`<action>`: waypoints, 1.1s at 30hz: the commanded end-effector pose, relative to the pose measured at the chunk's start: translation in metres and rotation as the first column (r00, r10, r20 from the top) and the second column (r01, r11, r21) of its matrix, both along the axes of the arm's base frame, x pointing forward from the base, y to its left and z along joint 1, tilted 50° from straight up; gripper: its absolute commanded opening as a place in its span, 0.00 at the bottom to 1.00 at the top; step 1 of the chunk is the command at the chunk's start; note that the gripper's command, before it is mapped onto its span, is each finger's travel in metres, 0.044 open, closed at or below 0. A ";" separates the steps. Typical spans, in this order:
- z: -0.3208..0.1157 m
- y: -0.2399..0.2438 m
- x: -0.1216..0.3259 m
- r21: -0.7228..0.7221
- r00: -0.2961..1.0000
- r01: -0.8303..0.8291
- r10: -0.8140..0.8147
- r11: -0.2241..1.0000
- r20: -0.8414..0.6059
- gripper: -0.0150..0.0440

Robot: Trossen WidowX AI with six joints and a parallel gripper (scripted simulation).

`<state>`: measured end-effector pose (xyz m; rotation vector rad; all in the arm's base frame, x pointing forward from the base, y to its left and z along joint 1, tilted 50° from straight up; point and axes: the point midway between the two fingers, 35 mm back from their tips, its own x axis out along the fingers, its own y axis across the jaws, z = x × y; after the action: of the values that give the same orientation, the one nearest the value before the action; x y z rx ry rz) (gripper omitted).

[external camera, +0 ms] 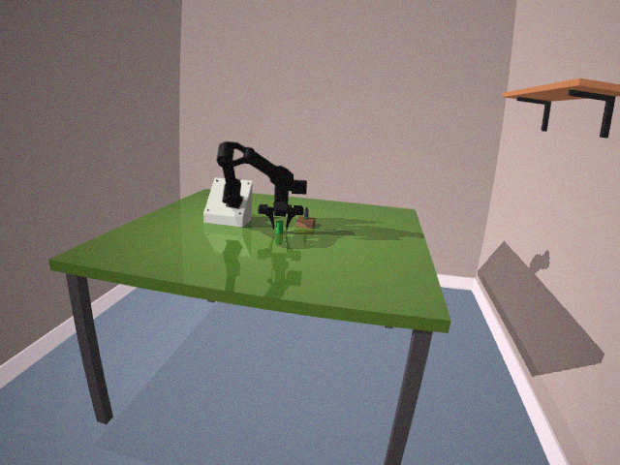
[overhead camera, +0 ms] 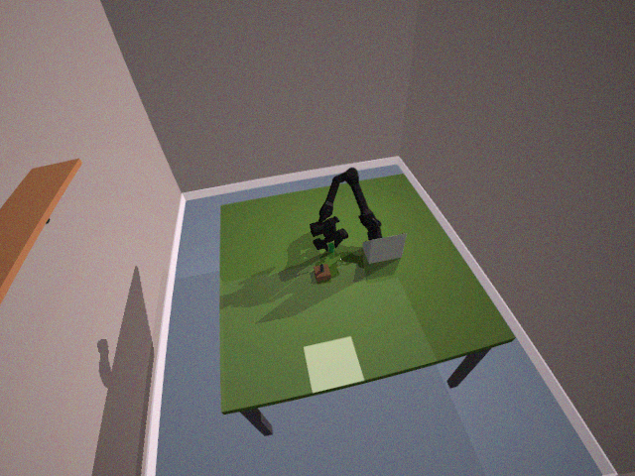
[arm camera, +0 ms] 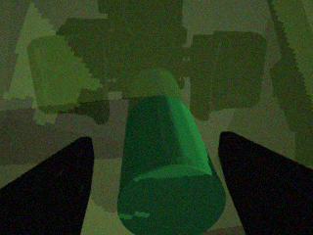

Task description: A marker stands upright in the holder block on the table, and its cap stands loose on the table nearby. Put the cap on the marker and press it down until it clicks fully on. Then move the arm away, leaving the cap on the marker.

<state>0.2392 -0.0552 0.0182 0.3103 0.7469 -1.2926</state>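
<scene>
The green cap (overhead camera: 330,248) (external camera: 279,228) (arm camera: 166,196) stands upright on the green table (overhead camera: 266,358) (external camera: 350,270). My gripper (overhead camera: 329,246) (external camera: 280,229) (arm camera: 156,145) points down and is open, with one finger on each side of the cap. The wrist view shows a gap between each finger and the cap. The dark marker (overhead camera: 321,267) (external camera: 306,213) stands upright, uncapped, in the reddish-brown holder block (overhead camera: 322,276) (external camera: 305,223). In the exterior view the block is right of the gripper and a little behind it.
The arm rises from a pale angled base (overhead camera: 384,249) (external camera: 225,217) on the table. A pale square patch (overhead camera: 333,363) lies near a table edge in the top view. An orange shelf (overhead camera: 36,204) (external camera: 566,90) is on the wall, away from the table.
</scene>
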 end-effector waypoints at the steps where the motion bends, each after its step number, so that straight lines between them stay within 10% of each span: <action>1: -0.001 -0.003 -0.002 -0.008 1.000 -0.003 0.003 1.000 -0.006 0.59; 16: 0.002 0.002 -0.001 -0.006 1.000 -0.004 0.004 1.000 -0.006 0.25; 33: 0.026 0.033 -0.004 -0.003 1.000 -0.004 0.004 1.000 -0.006 0.25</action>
<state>0.2346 -0.0285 0.0399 0.2909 0.7513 -1.2935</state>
